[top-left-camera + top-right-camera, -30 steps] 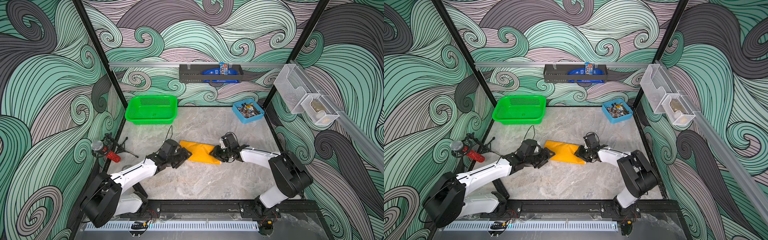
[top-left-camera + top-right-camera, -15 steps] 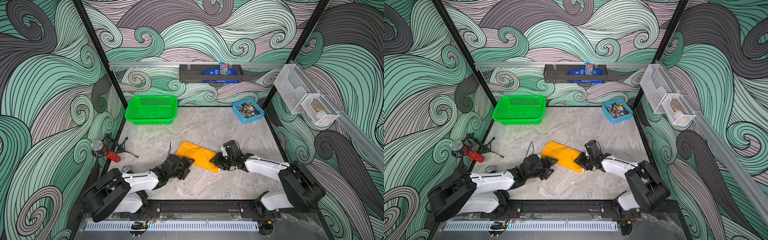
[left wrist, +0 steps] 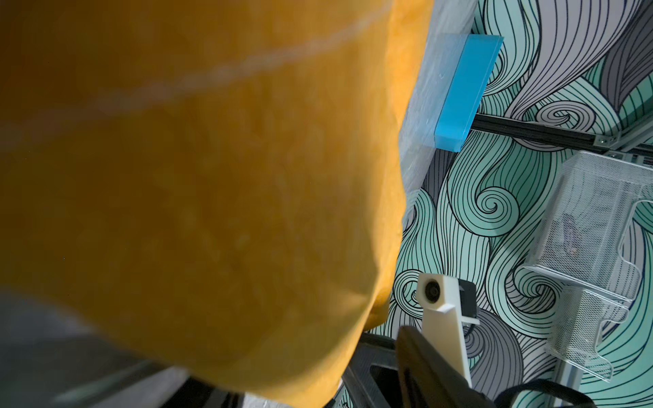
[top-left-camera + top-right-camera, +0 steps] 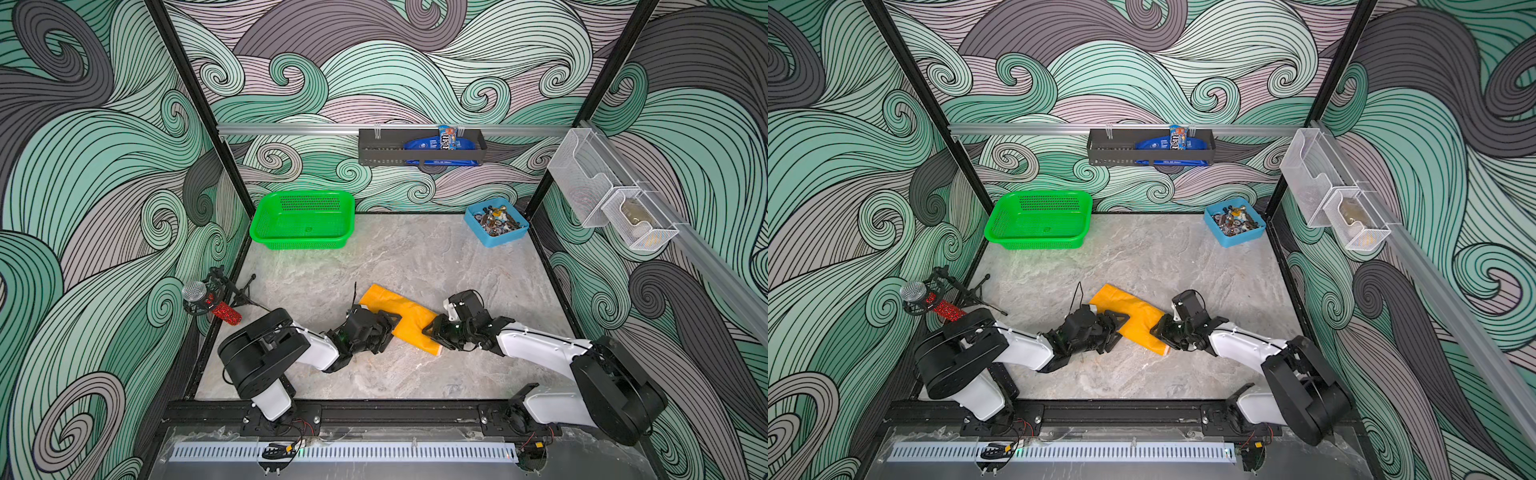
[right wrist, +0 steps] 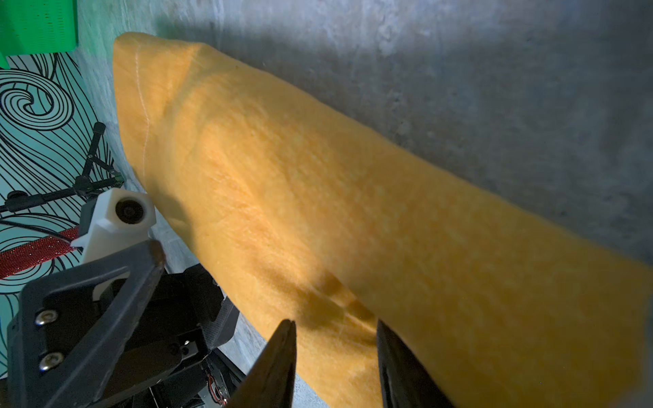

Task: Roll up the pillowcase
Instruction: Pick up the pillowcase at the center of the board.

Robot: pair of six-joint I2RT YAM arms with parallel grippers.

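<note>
Yellow pillowcase (image 4: 409,318) rolled into a long bundle on the table (image 4: 415,266), left tool (image 4: 384,328) at one end, fingers apart, right tool (image 4: 434,330) at the other end, grip unclear

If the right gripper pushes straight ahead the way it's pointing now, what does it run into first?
Most likely the pillowcase itself. In both top views the right gripper points at the near end of the yellow roll, and the right wrist view shows cloth directly ahead of its fingers. The left gripper lies beyond it.

Swirl-pattern walls (image 4: 415,75) enclose grey marble tabletop (image 4: 415,257); green basket (image 4: 303,220) at 11 o'clock, blue bin (image 4: 496,224) at 1.
</note>
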